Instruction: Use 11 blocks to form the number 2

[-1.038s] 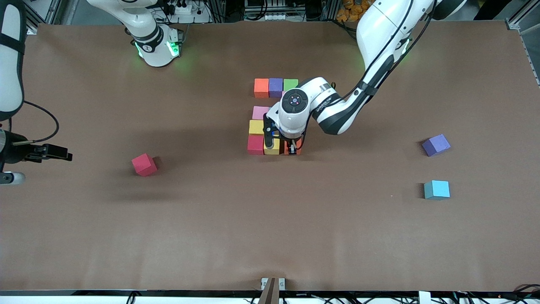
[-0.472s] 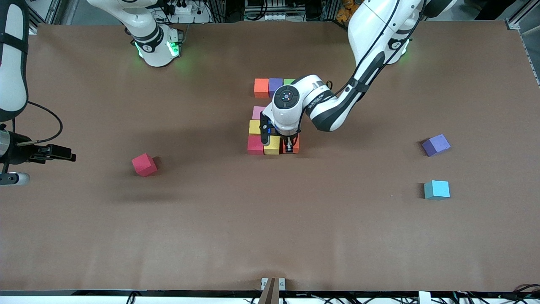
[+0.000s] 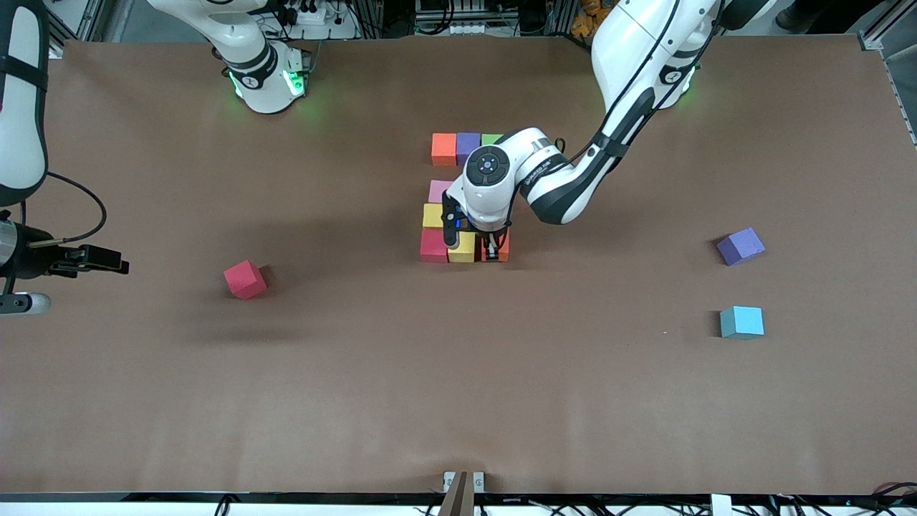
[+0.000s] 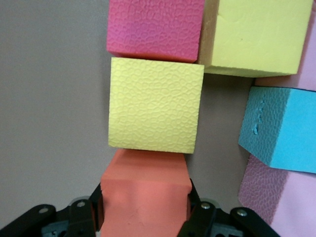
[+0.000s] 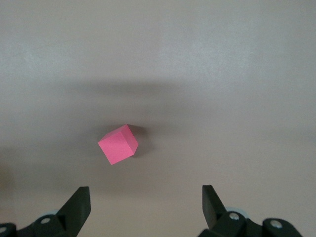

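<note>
The partly built number 2 lies mid-table: orange [image 3: 444,149], purple [image 3: 468,147] and green [image 3: 491,138] blocks in the farthest row, then pink [image 3: 438,190], yellow [image 3: 433,215], and a nearest row of red [image 3: 433,245], yellow [image 3: 462,247] and orange [image 3: 503,247]. My left gripper [image 3: 494,249] is shut on that orange block [image 4: 145,197], which is pressed against the yellow block [image 4: 155,111]. A light blue block [image 4: 281,128] in the figure shows only in the left wrist view. My right gripper [image 5: 145,197] is open and empty over a loose red block [image 5: 118,143].
The loose red block [image 3: 245,279] lies toward the right arm's end. A loose purple block [image 3: 741,246] and a light blue one [image 3: 741,322] lie toward the left arm's end. The left arm's wrist [image 3: 491,183] covers the figure's middle. The right arm waits.
The left gripper has shifted slightly toward the right arm's end, bringing the orange block against the yellow one; it has held still for the last half second. The right arm barely moved.
</note>
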Action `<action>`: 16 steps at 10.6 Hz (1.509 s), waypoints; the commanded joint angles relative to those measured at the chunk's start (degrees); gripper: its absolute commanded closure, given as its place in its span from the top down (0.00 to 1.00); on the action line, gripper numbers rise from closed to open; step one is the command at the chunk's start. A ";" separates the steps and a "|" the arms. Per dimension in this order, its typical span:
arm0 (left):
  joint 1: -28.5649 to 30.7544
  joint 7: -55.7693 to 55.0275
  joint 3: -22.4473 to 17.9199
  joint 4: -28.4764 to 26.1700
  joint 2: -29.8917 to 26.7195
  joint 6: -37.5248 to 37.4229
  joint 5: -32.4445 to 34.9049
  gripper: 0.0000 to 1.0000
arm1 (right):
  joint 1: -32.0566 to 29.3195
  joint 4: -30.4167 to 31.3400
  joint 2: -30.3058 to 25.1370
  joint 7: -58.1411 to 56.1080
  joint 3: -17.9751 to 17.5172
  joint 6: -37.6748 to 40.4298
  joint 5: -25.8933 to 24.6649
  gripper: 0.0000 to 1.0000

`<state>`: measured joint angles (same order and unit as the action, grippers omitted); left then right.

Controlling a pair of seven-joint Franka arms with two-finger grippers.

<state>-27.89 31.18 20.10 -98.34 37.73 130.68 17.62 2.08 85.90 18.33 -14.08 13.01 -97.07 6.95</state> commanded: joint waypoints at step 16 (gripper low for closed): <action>-2.35 -2.97 -1.11 3.50 2.61 -0.77 1.72 0.00 | -1.02 0.32 -0.93 0.72 -0.97 0.39 0.87 1.00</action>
<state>-29.23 29.61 19.43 -96.57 39.50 130.61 17.62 2.08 85.90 18.33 -14.07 13.01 -97.07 7.26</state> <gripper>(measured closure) 0.379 0.000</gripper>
